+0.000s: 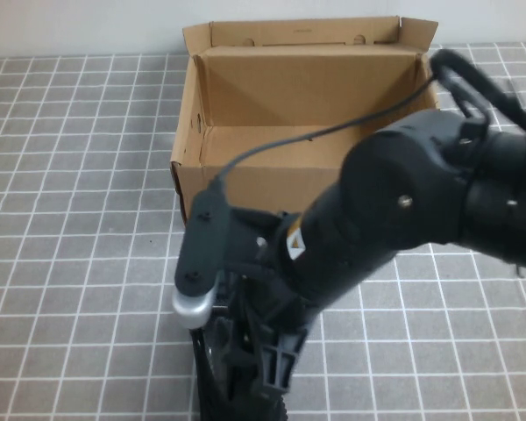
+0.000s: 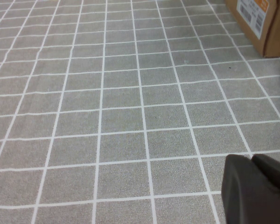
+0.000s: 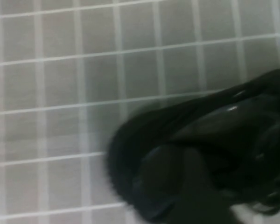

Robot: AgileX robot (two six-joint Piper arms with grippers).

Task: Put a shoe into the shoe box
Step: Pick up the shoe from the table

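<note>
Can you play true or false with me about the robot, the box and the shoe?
1. The box is open on top. True.
2. The shoe is already inside the box. False: the box holds nothing that shows, and the shoe is on the tiled floor, in front of the box.
3. The right gripper is down by the shoe. True: the right arm reaches over the floor in front of the box.
4. The left gripper is holding the shoe. False: it is shut on nothing, over bare tiles off to the side of the box.
5. The box is blue plastic. False: it is brown cardboard.
</note>
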